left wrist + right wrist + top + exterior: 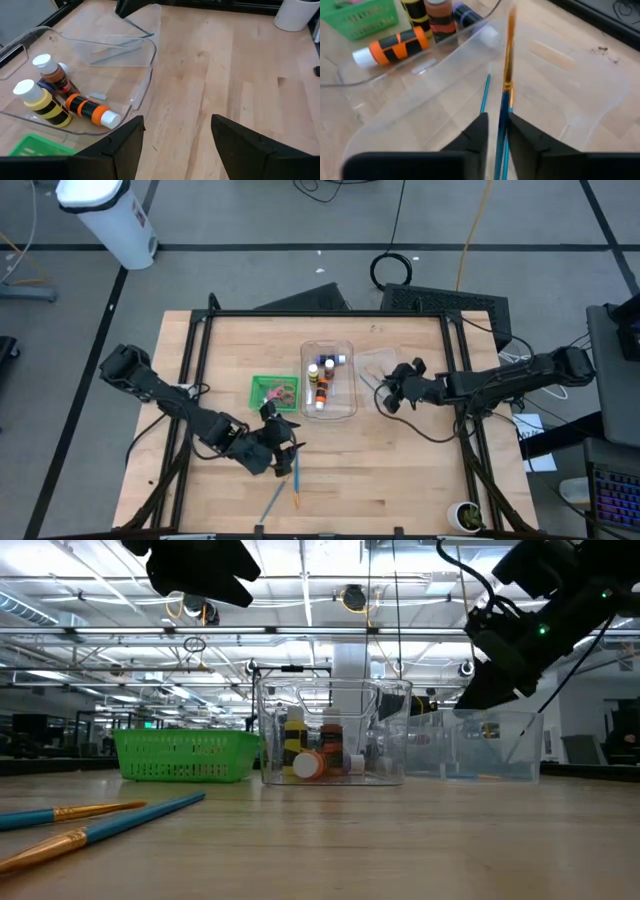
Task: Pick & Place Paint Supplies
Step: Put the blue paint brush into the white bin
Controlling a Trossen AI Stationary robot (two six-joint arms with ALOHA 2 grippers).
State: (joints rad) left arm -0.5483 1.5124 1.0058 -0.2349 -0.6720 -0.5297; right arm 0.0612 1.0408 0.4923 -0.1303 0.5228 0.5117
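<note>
- Looking through the right wrist camera, I saw what the overhead hid: a blue brush (506,95) between the right hand's (498,131) barely parted fingers, bristles pointing away, over the clear tray (580,90).
- Left hand (177,135) hovered wide open, empty, above the desk (240,75).

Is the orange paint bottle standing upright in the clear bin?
No. The orange paint bottle lies on its side on the clear bin's floor, beside two upright bottles.
</note>
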